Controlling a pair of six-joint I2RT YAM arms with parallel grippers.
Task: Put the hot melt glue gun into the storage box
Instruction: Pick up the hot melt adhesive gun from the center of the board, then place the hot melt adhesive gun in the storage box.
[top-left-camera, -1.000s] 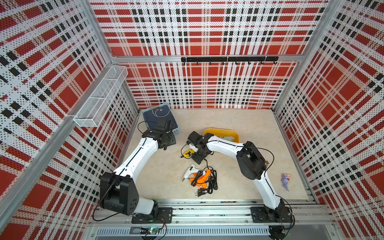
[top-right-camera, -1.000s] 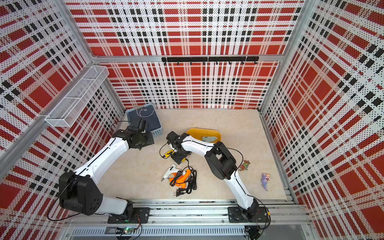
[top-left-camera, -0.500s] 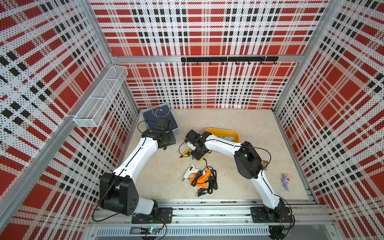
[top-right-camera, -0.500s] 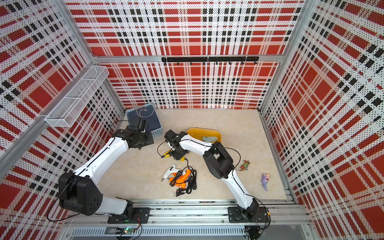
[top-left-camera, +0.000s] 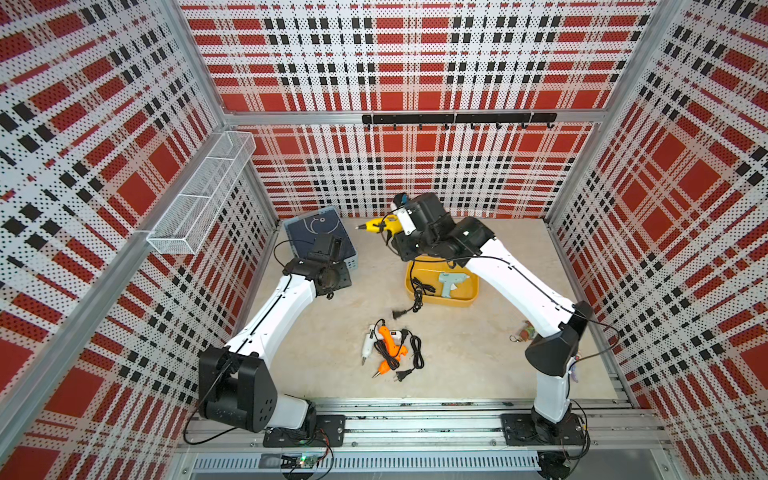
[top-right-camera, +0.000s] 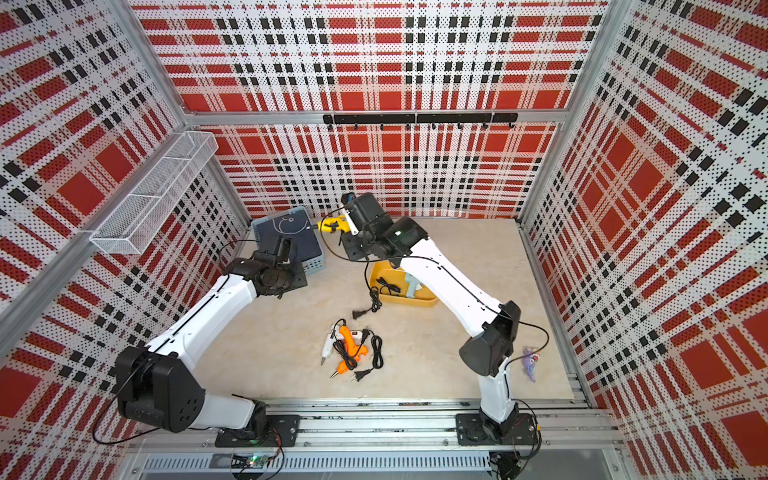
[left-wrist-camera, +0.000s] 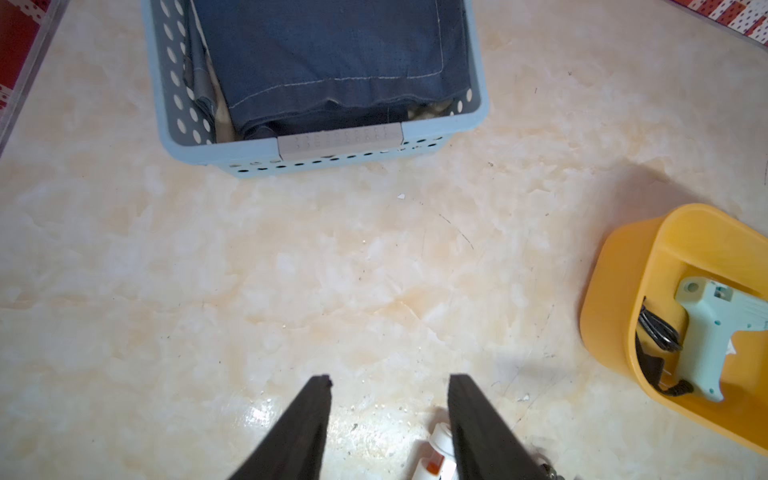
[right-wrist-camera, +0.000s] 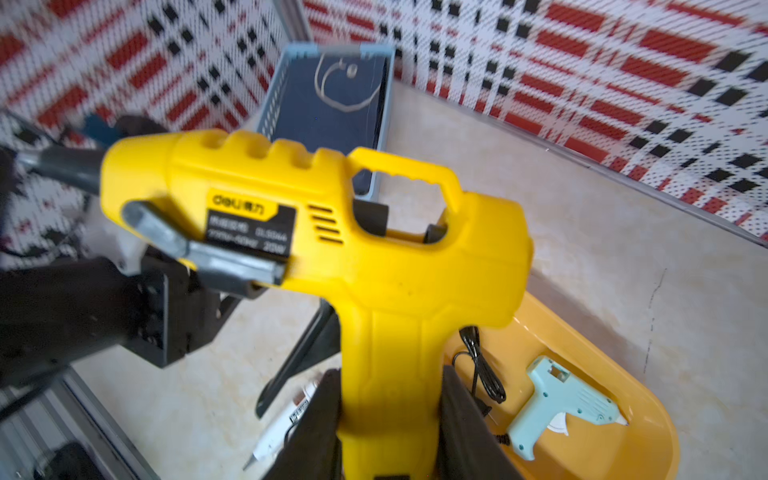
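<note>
My right arm stands bent and raised beside the storage box. The right gripper clamps the handle of the smooth yellow plastic glue gun (the left gripper is half-open and empty).

You see yellows against plaid.
Your yellow glue gun carries a black label; the storage box is deeper yellow, the second gun mint; the marbled table is beige, the walls red, white and black plaid.

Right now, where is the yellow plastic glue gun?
In a top view the yellow plastic glue gun hangs in the right tool, between the pale blue perforated basket and the shallow yellow tub.
</note>
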